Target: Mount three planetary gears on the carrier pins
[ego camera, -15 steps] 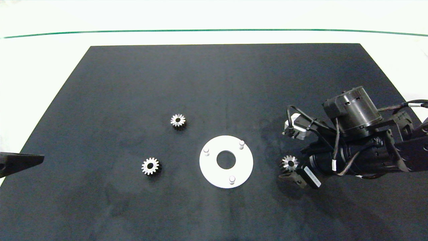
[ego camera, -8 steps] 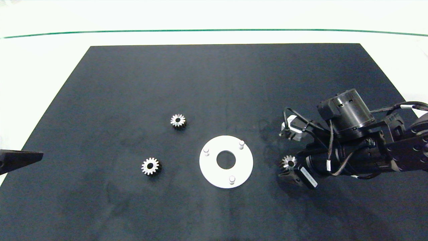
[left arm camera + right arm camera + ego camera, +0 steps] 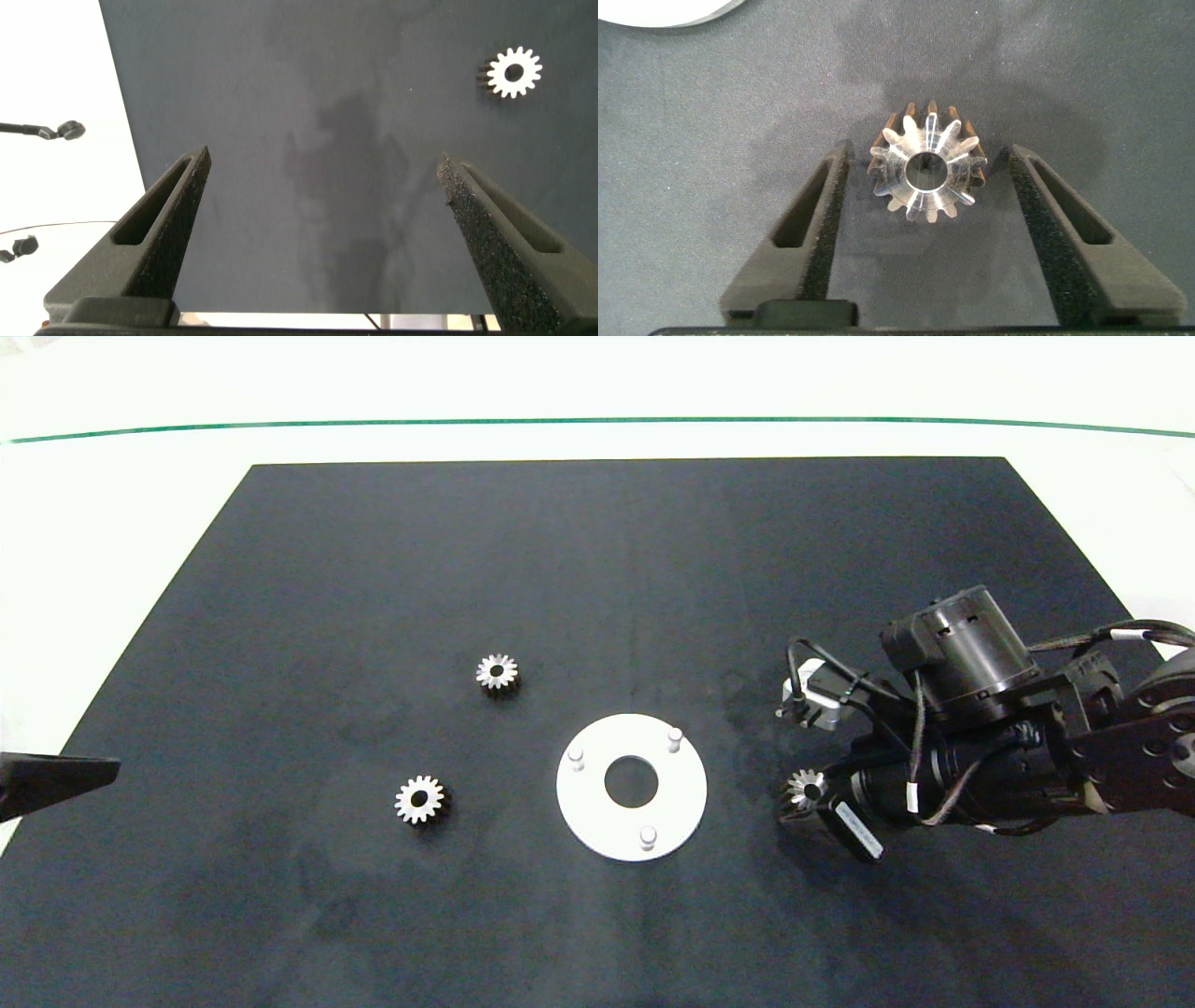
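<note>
Right wrist view is showing the right gripper point(image 3: 924, 196) with its fingers point(image 3: 822, 224) spread wide, straddling one planetary gear point(image 3: 926, 168) lying flat on the dark mat point(image 3: 710, 121), bore pointing upward. Gaps are showing on both sides of the teeth, so no grip is yet made; the gear is sitting between the pads, slightly nearer one. Head view is placing this gear point(image 3: 806, 788) right of the white disc point(image 3: 588, 812), whose carrier pins point(image 3: 674, 738) are standing bare. Two more gears point(image 3: 497, 671) point(image 3: 420, 799) are lying left of the disc. Left gripper point(image 3: 322, 210) is resting open at the frame's left edge, well apart
</note>
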`<action>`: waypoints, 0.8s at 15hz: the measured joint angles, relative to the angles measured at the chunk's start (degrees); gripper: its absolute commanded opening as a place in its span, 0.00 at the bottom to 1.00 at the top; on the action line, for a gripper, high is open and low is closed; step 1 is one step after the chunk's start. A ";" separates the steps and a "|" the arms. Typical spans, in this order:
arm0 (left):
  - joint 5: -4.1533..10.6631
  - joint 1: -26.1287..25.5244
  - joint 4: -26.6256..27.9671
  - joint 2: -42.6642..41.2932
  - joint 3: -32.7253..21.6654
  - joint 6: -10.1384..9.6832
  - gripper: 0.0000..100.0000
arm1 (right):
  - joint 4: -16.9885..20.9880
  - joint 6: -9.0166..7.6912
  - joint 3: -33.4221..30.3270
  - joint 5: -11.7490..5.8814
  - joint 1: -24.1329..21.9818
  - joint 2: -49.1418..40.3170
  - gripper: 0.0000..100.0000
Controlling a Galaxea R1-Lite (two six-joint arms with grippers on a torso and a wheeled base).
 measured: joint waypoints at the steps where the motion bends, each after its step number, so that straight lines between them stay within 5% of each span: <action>1: -0.05 -0.02 0.00 0.00 0.00 0.00 1.00 | 0.00 0.02 -0.01 -0.04 0.00 0.00 0.60; 12: -0.06 0.00 -0.79 -0.13 -0.13 0.00 1.00 | -0.24 0.13 -0.06 -0.48 0.33 0.74 0.37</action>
